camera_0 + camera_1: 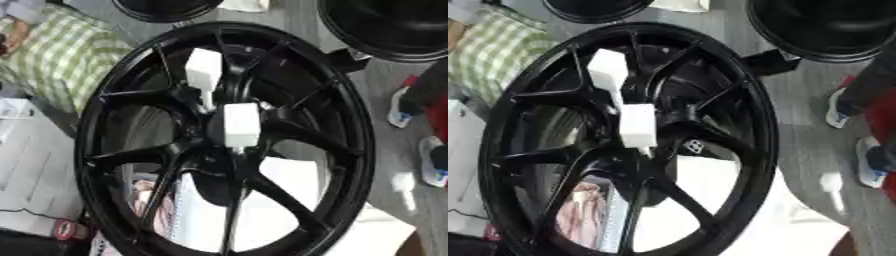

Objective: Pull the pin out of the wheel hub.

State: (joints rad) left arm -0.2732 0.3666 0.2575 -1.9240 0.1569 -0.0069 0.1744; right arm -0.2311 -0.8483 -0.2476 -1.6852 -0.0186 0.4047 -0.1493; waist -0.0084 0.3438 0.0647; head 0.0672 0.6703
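A large black spoked wheel fills both views, lying tilted, with its hub near the middle. A white block-shaped piece sticks out of the hub. A second white block stands just above it, between the upper spokes. I cannot tell which of them is the pin, or how either is seated. Neither of my hands shows in either view.
Two more black wheels lie at the far edge, one at top middle and one at top right. A green checked cloth is at the upper left. A person's shoes stand at the right. White sheets lie under the wheel.
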